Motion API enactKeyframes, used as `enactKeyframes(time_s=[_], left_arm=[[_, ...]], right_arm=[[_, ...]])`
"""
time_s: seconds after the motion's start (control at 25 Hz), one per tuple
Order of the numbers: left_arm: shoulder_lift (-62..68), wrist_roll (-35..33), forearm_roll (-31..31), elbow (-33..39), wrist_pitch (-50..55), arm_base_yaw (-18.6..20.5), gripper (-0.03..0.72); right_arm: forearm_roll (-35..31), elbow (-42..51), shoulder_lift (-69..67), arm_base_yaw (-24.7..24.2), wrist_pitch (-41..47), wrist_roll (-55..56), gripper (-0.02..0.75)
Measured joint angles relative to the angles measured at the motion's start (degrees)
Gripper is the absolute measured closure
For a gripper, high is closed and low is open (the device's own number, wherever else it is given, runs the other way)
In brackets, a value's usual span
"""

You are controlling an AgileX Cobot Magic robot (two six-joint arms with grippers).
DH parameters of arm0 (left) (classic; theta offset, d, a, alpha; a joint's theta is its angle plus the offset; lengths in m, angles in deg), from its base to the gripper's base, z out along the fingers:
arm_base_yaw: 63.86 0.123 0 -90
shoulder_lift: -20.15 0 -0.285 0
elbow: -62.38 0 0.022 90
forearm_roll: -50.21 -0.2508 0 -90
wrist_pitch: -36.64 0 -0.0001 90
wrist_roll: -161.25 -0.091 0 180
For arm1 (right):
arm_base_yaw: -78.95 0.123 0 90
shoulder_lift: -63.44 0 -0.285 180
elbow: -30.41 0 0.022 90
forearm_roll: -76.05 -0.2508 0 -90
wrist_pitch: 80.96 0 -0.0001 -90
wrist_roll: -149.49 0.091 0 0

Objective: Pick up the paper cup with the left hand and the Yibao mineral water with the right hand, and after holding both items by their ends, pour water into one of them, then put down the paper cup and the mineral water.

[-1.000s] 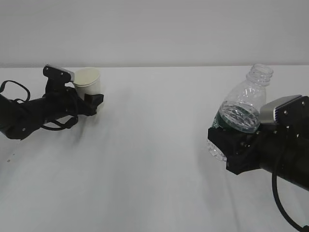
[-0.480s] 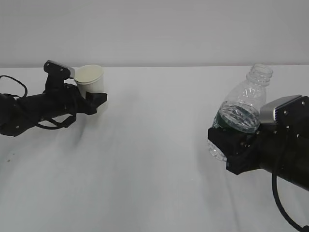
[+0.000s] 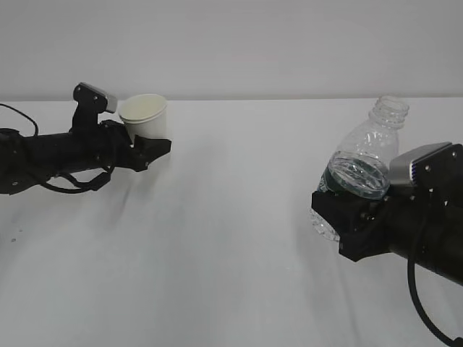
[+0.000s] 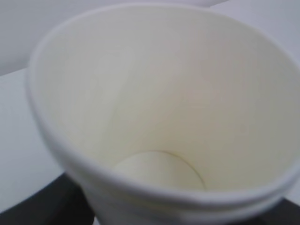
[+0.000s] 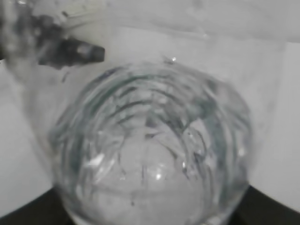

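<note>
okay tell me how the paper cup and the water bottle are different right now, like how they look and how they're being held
The paper cup is opaque cream-white, while the Yibao mineral water is clear ribbed plastic with a dark green band. The cup is shorter than the bottle. The cup's mouth is wide, the bottle's a narrow neck. The cup looks empty inside. The cup sits in the left hand, the bottle in the right hand. Both are held off the table, mouths open, leaning slightly.

Plain white surface [image 3: 231, 238] fills lower three quarters of the exterior view, matte, no cloth seams or markings visible. Back edge runs level from 9 to 3 o'clock. Behind it a bare light grey wall [image 3: 239, 43] toward 12 o'clock, no windows, no furniture. Light soft and even, slightly dim; faint diffuse shadows on the surface toward 9 and 4 o'clock.
</note>
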Motion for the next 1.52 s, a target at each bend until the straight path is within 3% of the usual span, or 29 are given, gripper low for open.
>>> enactKeyframes(time_s=[0.28,0.56,1.52], left_arm=[[-0.26,7.23,-10.41,0.00,-8.84,2.84,0.215],[-1.58,11.98,-19.58,0.00,-10.40,2.95,0.215],[-13.38,31.00,-38.29,0.07,-11.67,2.01,0.220]], right_arm=[[0.00,0.00,0.00,0.00,0.10,0.00,0.335],[0.00,0.00,0.00,0.00,0.10,0.00,0.335],[1.27,0.00,0.00,0.00,0.10,0.72,0.335]])
